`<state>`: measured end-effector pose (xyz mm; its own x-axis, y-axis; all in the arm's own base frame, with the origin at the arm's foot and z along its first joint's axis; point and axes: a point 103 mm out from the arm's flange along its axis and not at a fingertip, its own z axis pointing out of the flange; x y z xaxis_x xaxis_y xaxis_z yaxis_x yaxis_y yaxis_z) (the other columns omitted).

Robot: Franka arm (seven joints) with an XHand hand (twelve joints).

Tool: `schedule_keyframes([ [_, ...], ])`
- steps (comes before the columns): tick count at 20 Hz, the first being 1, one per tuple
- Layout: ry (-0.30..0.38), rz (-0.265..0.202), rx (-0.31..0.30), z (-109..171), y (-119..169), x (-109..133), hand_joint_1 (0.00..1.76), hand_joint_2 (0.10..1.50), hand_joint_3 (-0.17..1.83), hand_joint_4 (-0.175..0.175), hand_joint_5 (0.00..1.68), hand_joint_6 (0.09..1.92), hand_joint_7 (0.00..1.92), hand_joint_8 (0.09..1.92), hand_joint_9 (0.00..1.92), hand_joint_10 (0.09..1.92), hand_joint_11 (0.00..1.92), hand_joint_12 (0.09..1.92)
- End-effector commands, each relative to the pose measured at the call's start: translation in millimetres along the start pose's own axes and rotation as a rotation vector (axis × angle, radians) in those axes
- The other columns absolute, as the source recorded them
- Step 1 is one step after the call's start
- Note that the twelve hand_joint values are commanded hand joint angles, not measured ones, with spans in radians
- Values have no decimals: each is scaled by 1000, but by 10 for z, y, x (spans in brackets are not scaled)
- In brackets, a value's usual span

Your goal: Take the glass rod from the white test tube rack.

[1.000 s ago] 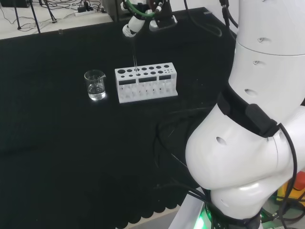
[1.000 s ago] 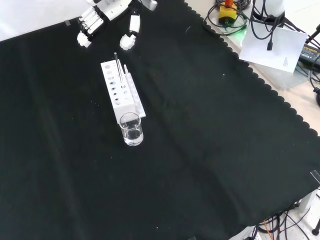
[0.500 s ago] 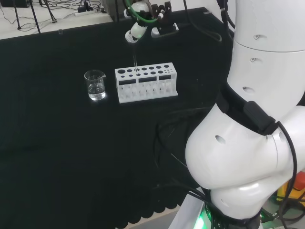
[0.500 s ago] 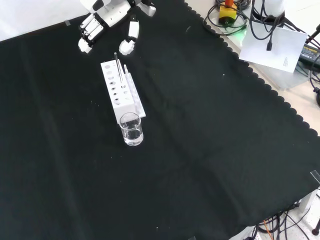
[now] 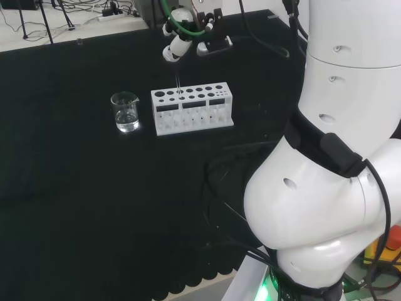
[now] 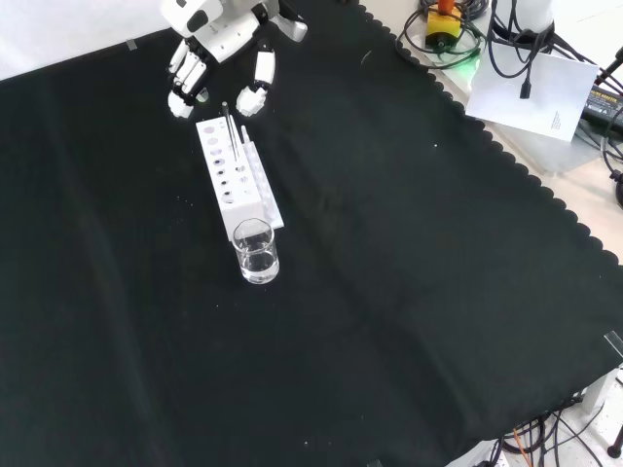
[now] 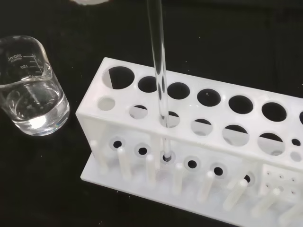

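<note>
1. Surface: black cloth (image 6: 409, 292) covers the bench; its scalloped edge runs along the right side in the front view. Beyond this edge: cables and a white sheet of paper (image 6: 533, 95) on the floor.
2. Far edge of the cloth in the head view: pale floor w/ more cables and a power strip (image 5: 111, 15).
3. Task's thing: glass rod (image 7: 159, 80), thin, clear, straight. It stands almost upright in a hole of the white test tube rack (image 5: 192, 108), 2nd row, near the rack's end on the beaker side; its lower end sits in the base of the rack (wrist view).
4. Rack: white, two rows of round holes on top, small pegs along the base. It stands in the far part of the cloth in the front view, approx. in the middle between the left and right edges.
5. Beaker (image 6: 255, 251): clear glass, some clear liquid inside, just beside the rack's end, not touching it as far as I can see.
6. Hand (image 6: 216, 44): above the rod, fingers relaxed and spread, holding nothing. Fingertips (image 6: 251, 100) are near the rod's top; contact I cannot tell.
7. Head view: big white arm links (image 5: 338, 157) at right, in front of the cloth's near right corner.
</note>
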<state>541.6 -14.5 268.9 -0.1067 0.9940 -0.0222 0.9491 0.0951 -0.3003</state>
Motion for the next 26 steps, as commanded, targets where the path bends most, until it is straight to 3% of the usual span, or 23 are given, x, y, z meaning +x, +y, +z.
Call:
schedule_keyframes([
  [1,-9,-6,3,74,33,6,747,853,560,-175,418,263,678,969,854,905,536,1337],
  [4,-10,-6,2,113,50,-17,781,857,563,-175,451,639,836,939,1034,876,689,1280],
  [7,-6,-8,5,125,61,-19,817,858,572,-175,508,824,913,935,1115,866,802,1237],
  [15,-17,-20,10,109,127,37,882,839,596,-175,741,880,886,913,1101,767,986,1175],
  [19,-21,-28,13,118,147,62,896,833,609,-175,777,880,853,891,1083,718,1006,1166],
  [23,-20,-25,15,143,157,51,943,813,641,-175,792,880,868,868,1208,610,1140,1092],
  [26,-12,-25,-1,151,162,37,1092,1032,256,-171,866,1110,949,871,1386,528,1401,897],
])
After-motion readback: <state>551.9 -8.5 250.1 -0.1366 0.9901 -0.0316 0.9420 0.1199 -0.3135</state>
